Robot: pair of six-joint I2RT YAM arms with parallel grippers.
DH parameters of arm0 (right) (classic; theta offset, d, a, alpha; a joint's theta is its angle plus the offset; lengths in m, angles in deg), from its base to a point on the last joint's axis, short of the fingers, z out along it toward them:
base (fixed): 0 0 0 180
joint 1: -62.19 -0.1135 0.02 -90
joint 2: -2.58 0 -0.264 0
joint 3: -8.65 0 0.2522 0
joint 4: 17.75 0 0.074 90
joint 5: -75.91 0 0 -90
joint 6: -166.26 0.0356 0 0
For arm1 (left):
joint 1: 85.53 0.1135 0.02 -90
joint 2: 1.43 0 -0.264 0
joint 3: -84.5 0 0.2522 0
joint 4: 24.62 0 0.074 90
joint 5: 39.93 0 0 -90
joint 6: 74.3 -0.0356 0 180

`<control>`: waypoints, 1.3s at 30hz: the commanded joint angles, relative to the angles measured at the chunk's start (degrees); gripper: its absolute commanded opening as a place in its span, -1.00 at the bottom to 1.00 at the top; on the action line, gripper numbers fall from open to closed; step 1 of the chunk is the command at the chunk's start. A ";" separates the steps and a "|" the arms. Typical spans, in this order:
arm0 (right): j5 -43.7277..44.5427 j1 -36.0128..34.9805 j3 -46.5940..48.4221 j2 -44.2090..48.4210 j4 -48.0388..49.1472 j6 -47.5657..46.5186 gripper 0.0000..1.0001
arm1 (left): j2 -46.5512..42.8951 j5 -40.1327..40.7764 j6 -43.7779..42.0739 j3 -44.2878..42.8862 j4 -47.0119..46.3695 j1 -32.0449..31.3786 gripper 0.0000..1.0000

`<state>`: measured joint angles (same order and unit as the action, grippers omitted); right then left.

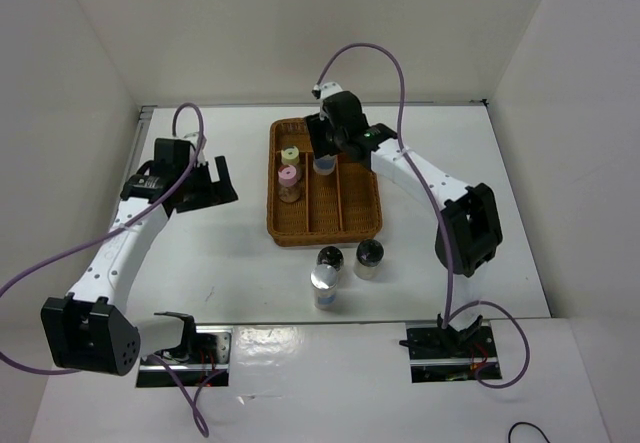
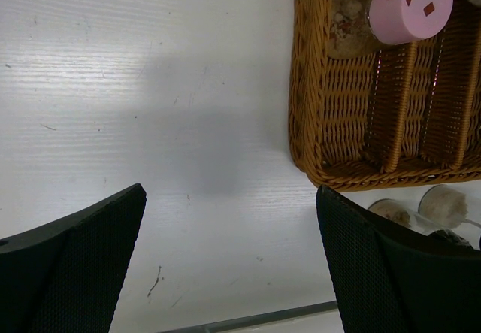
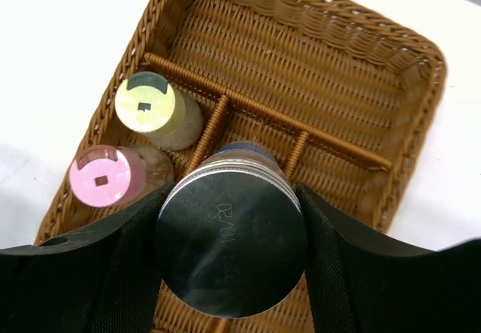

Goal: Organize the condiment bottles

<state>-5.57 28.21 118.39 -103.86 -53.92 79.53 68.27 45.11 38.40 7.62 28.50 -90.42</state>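
Right wrist: right gripper (image 3: 229, 231) clamped on shaker jar (image 3: 231, 261) over wicker tray (image 3: 361, 62), dark round top, silver ribbed rim, stamped "10/20"; left gripper (image 2: 229, 198) fingers wide apart.

Bright, even light in a white enclosure; shadows soft.
In the top view the table (image 1: 240, 253) is lit from above and reflections are seen on its near strip. In the left wrist view a faint grey shadow is cast beside the wicker tray (image 2: 316, 85), and the fingers (image 2: 68, 265) of the left gripper (image 2: 229, 198) are rendered dark and soft-edged. In the right wrist view a dull sheen is carried by the silver-capped jar (image 3: 231, 250), and the table corners are blown out.
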 commanded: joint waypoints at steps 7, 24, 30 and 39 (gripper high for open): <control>-0.69 -0.30 6.41 -6.41 7.12 -1.60 -0.62 | -0.87 -5.06 -0.55 0.45 -3.41 0.40 1.00; 0.62 1.28 6.94 -12.56 8.79 -1.60 0.07 | -8.96 -20.79 -9.78 1.76 -7.19 -1.53 1.00; 3.34 1.28 8.08 -11.97 6.86 0.59 0.97 | -8.96 -28.44 -11.97 -1.22 -7.19 -6.36 1.00; 12.04 5.40 1.07 6.04 5.63 6.48 0.97 | -4.04 -31.27 -16.63 -5.00 -6.05 -21.81 1.00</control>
<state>0.85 30.35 120.86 -109.28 -50.64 82.83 62.74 17.29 24.89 5.24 23.08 -107.14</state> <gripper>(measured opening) 0.985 1.000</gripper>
